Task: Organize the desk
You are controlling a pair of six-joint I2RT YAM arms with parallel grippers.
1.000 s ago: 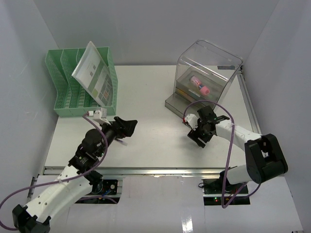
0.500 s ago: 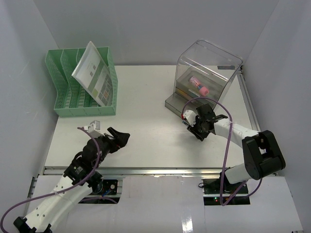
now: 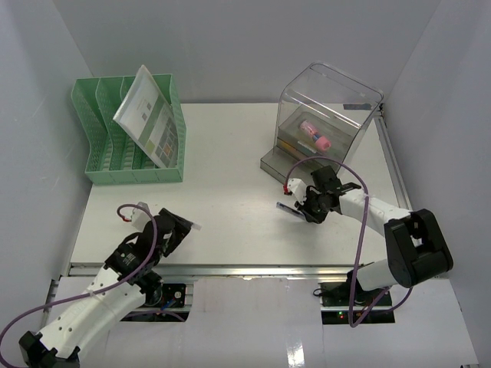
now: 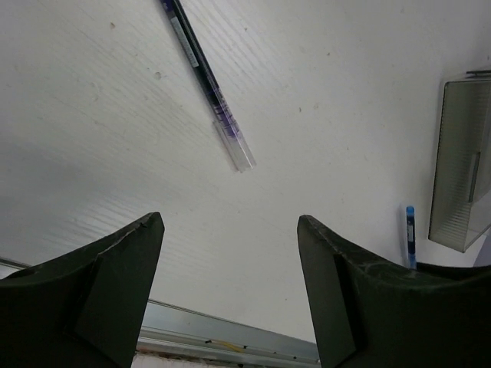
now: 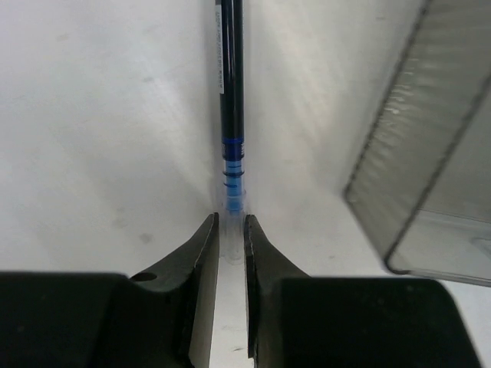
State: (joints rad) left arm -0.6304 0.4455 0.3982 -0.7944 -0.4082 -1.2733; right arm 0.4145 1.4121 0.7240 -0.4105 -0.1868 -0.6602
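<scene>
Two pens on desk (image 3: 230, 153), blue one's tip between right jaws, left jaws apart

The middle of the desk (image 3: 230, 153) is wide open. The green file rack (image 3: 134, 175) blocks the back left, the clear drawer box (image 3: 330, 96) the back right.

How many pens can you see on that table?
2. A purple pen lies before the left gripper; a blue pen sits at the tips of the right gripper. The clear box may hide more.
</scene>
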